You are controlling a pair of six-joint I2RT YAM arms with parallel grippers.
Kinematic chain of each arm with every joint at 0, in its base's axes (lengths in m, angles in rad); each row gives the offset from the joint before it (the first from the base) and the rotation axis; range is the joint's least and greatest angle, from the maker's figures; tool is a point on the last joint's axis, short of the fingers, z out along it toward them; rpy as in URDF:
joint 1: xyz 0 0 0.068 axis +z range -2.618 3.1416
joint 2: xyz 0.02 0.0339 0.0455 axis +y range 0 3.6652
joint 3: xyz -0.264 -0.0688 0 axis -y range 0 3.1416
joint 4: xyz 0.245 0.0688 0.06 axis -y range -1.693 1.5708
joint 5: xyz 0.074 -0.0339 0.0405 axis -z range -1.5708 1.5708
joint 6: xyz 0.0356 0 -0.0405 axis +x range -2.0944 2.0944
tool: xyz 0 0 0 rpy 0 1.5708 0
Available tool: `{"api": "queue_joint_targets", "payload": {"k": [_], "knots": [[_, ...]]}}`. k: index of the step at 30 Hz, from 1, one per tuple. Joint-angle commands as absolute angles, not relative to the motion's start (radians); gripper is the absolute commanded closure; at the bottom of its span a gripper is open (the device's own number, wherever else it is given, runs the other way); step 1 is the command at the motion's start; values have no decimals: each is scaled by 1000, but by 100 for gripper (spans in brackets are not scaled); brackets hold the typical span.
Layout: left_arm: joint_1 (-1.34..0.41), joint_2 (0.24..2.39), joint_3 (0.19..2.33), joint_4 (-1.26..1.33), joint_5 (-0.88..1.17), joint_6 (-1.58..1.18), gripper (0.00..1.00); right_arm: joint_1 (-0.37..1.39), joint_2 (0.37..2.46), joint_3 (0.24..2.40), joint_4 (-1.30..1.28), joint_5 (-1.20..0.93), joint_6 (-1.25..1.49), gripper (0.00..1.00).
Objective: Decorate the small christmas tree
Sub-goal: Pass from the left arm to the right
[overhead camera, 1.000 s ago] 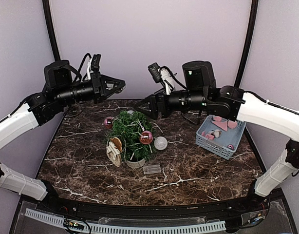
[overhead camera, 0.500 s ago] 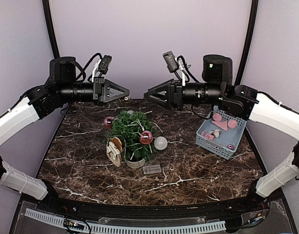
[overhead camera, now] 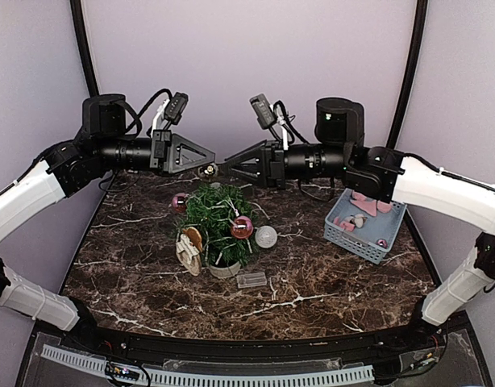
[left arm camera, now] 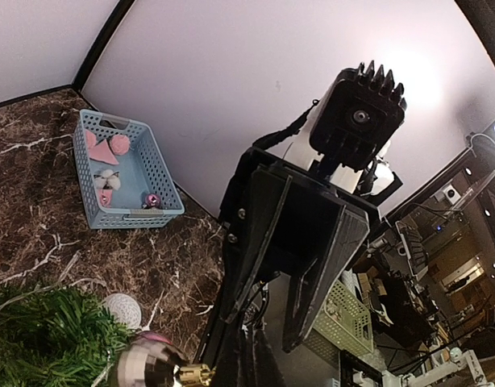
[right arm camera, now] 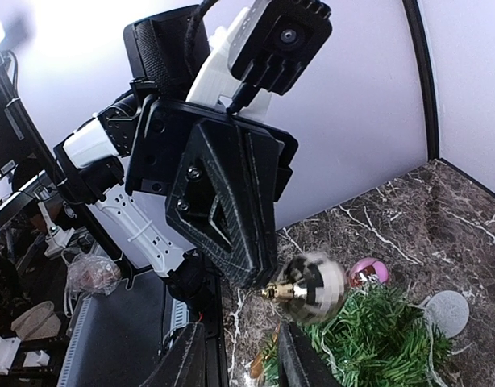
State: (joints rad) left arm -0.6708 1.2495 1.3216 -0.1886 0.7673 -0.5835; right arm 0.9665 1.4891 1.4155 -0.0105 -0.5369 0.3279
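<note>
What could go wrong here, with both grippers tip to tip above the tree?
The left gripper seems to hold the mirrored silver ball ornament only at its small gold cap; the open right gripper could knock it loose.
It hangs over the small bushy green christmas tree; dropped, it could dislodge the pink bauble there.

Enclosure: plain lavender walls (overhead camera: 247, 72) on three sides, joined by black corner posts (overhead camera: 81, 48). Work surface: dark brown marble-pattern tabletop (overhead camera: 143, 282) with white veining.
</note>
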Motion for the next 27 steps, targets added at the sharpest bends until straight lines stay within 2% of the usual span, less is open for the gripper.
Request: {"api": "queue_joint_targets", "payload": {"k": [1, 11, 27], "knots": [[-674, 1243, 1320, -146, 821, -588, 100, 979, 1508, 1438, 73, -575, 337, 69], [-676, 1241, 1314, -125, 855, -607, 100, 986, 1534, 1437, 118, -618, 332, 78], [-688, 1244, 1315, -126, 886, -613, 100, 992, 1551, 1450, 152, -646, 314, 85]]}}
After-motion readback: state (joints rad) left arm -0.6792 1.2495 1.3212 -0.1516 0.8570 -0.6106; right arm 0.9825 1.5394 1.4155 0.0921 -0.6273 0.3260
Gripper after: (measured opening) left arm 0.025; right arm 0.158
